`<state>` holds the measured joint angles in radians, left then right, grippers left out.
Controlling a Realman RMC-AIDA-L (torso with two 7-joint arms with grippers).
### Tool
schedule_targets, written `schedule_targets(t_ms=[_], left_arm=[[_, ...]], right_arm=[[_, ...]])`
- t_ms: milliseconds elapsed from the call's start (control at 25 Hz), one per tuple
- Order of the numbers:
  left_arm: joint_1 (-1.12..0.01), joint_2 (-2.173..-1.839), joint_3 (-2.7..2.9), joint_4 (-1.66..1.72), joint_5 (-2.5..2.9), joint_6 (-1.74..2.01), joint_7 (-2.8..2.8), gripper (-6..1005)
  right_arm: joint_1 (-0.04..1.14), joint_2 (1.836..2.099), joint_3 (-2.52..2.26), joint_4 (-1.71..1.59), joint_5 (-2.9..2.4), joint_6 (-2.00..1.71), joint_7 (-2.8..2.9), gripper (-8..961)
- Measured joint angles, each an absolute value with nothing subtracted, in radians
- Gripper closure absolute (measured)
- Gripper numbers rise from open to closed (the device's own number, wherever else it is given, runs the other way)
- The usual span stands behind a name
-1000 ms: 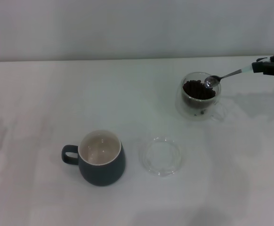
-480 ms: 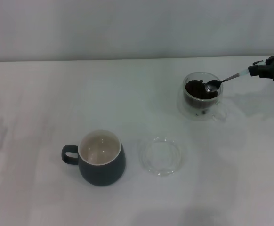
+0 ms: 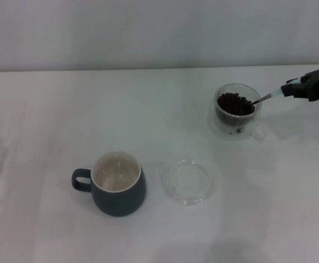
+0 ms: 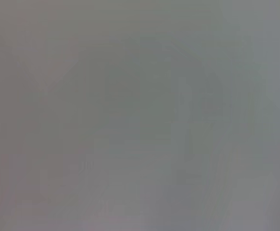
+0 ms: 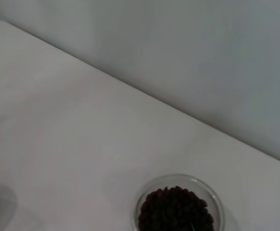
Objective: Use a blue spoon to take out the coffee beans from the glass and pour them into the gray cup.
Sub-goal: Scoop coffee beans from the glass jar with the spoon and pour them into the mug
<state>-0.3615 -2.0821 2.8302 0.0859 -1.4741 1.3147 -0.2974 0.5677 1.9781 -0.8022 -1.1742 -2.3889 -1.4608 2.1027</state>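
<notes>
The right hand (image 3: pixel 302 86), dark and reaching in from the 3 o'clock edge of the head view, pinches the pale end of the blue spoon (image 3: pixel 270 97) between its fingers. The spoon slopes down toward 9 o'clock from that grip, its thin silver neck crossing the rim of the glass (image 3: pixel 235 111) and its bowl sunk among the coffee beans (image 3: pixel 235 103), so the bowl itself is hidden.

The glass is clear and double-walled, with a small clear handle at its 4 o'clock side, and stands upright on the white counter (image 3: pixel 66 120) at about 2 o'clock in the head view. The beans are small, dark brown to near black, heaped inside it close to the rim; the right wrist view shows the same heap (image 5: pixel 176 211) from above.

A flat clear glass saucer (image 3: pixel 187 181) lies on the counter toward 7 o'clock from the glass, well apart from it. Just beside the saucer at its 9 o'clock stands the gray cup (image 3: pixel 117 183), a rounded dark blue-gray mug, upright, its cream-white inside showing, its loop handle pointing to 9 o'clock.

No writing or brand mark can be read on any of these. The left hand does not appear; the left wrist view shows only a plain gray blur.
</notes>
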Motion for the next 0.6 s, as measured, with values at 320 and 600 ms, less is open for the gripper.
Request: schedule_targets(t_ms=[320, 600], left_arm=[[-0.362, -2.082, 2.83, 0.086, -1.474, 1.316, -0.296, 197], [-0.366, -2.08, 2.83, 0.086, -1.474, 1.316, -0.293, 197]], right_arm=[[0.569, 2.001, -0.805, -1.169, -2.43, -1.456, 2.197, 806], [0.57, 2.004, -0.797, -1.16, -2.425, -1.458, 2.286, 806]])
